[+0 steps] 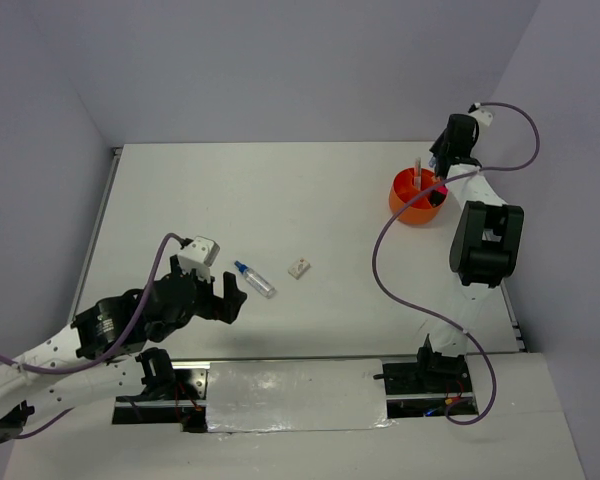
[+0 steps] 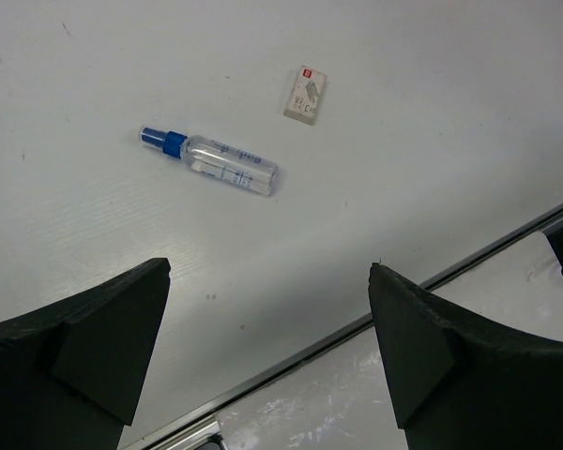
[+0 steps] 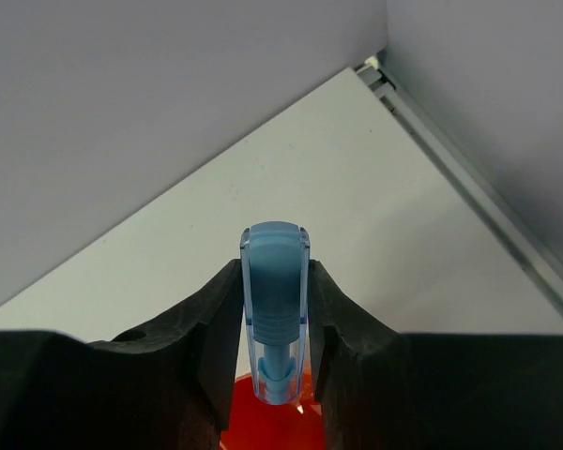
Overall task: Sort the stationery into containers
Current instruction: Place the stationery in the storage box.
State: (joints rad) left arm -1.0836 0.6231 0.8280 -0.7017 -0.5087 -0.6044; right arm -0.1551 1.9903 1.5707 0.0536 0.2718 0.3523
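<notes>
A: Okay, quick: what's the surface like on your feed?
B: Plain white matte bench (image 1: 310,200), with a few faint marks in my left wrist view. A metal rail (image 1: 104,235) runs down the left edge and there's another along the right. Pale lavender-grey walls (image 1: 280,70) close it in at the back and on both sides. My right wrist view looks into the far right corner where they meet.
A: Near edge?
B: A glossy white plate (image 1: 295,395) between the two arm bases, and a purple cable (image 1: 378,262) looping off my right arm.
A: Hands?
B: My left hand (image 1: 234,298) is spread wide with nothing in it, high over the near-left part of the bench. My right hand (image 3: 275,281) is clamped on the blue clip (image 3: 275,309), above the orange tub (image 1: 417,200) at the far right, near the wall.
A: Anything in the tub?
B: A thin pale stick (image 1: 418,168) standing upright, plus something pink on the side nearest the hand. I can't tell which compartments.
A: Loose items?
B: The blue-capped clear tube (image 1: 253,279) lies flat just ahead of my left hand. The small whitish block (image 1: 299,268) sits near it on the right, not touching. Both are on bare bench, well apart from the tub.
</notes>
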